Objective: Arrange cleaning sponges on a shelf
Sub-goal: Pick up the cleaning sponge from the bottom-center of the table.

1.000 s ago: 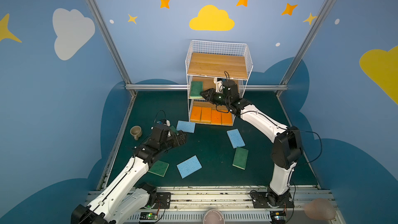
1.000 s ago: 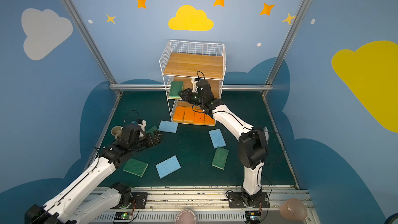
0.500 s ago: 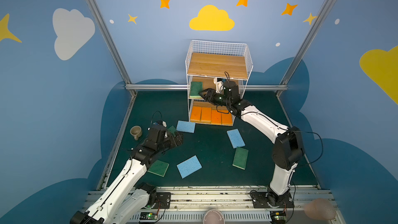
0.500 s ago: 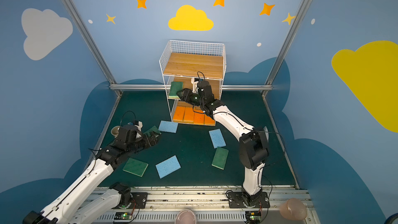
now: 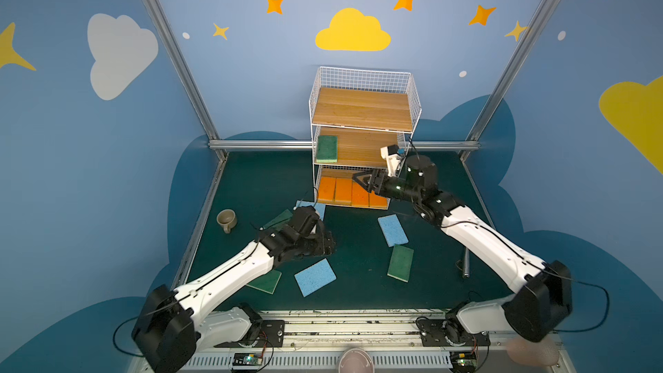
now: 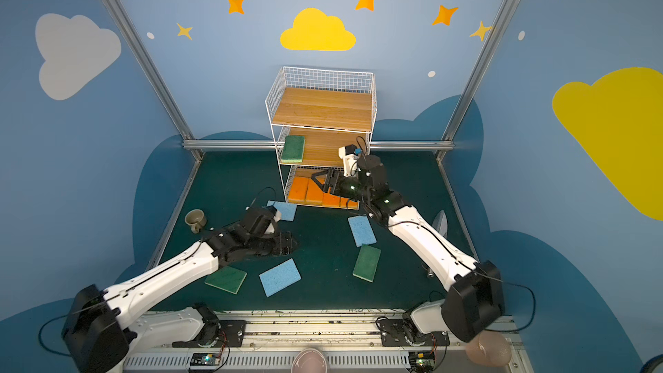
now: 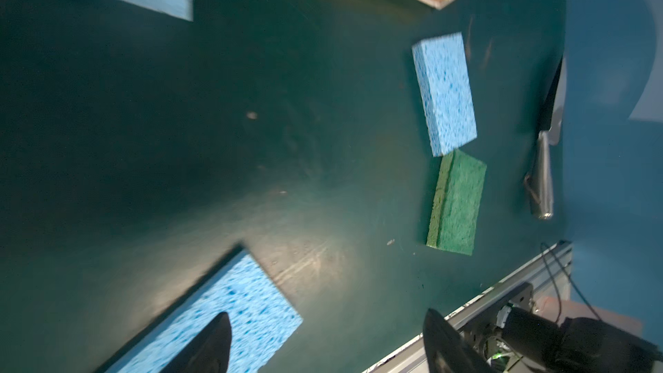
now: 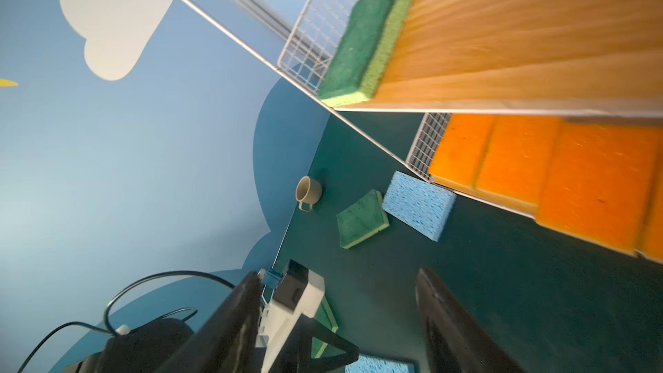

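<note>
The shelf (image 5: 360, 107) stands at the back of the mat. One green sponge (image 5: 326, 148) lies on its middle tier and several orange sponges (image 5: 344, 190) fill the bottom tier. My right gripper (image 5: 360, 179) hangs open and empty just in front of the lower tiers; the right wrist view shows its jaws (image 8: 337, 276) apart. My left gripper (image 5: 328, 245) is open low over the mat, beside a blue sponge (image 7: 229, 313), which passes under one finger. On the mat also lie a blue sponge (image 5: 393, 229), a green one (image 5: 400, 263) and another green one (image 5: 265, 281).
A beige cup (image 5: 226, 219) lies near the mat's left edge. A metal utensil (image 7: 543, 174) rests by the right edge. A green sponge (image 8: 362, 218) and a blue sponge (image 8: 418, 208) sit left of the shelf's foot, partly hidden behind my left arm in both top views.
The right gripper opened, left the green sponge on the middle tier and drew back and down. The left arm swung from the left-hand sponges toward the front blue sponge, its jaws narrowing slightly.
</note>
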